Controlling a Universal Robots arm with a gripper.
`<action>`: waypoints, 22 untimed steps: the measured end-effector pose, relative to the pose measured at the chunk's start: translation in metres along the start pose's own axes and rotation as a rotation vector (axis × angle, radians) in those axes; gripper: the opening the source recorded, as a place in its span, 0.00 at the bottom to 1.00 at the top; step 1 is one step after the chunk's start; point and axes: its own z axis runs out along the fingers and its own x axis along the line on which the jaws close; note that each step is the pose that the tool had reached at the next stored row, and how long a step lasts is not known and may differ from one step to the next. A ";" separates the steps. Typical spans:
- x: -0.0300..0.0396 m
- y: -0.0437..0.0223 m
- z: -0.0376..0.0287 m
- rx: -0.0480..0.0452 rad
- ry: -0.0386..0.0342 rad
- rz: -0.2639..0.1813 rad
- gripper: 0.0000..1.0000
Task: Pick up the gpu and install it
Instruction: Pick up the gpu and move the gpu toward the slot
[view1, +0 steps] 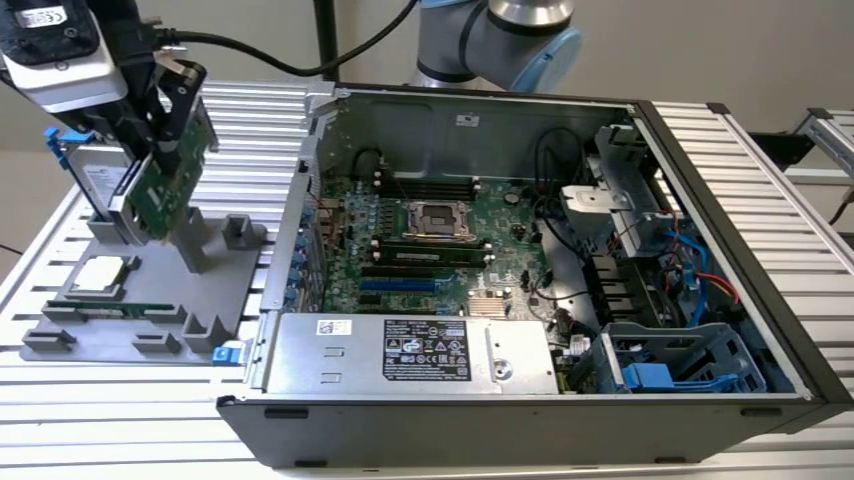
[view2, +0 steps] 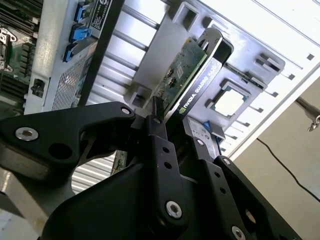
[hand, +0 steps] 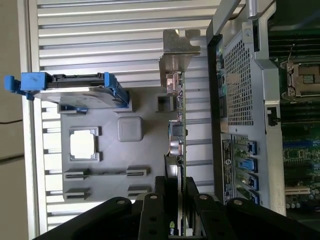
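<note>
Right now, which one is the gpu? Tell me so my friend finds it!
Find the big open computer case; beside it, on the exterior view's left, sits a grey tray. The gpu is the thin green card standing on edge above that tray, pinched in the robot's black hand. The neighbouring hard drive is silver with blue rails.

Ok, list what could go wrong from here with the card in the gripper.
1. The gripper pinches the gpu by one thin edge; it might tilt or slip.
2. The hard drive stands close beside it; a swing could clip it.
3. The case wall stands between card and motherboard; a low carry could strike it.
</note>
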 end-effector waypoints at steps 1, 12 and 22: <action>0.0000 0.0001 -0.0010 0.0000 0.0000 0.000 0.00; -0.0002 0.0011 -0.0131 0.0000 0.0000 0.000 0.00; -0.0004 0.0021 -0.0254 0.0000 0.0000 0.000 0.00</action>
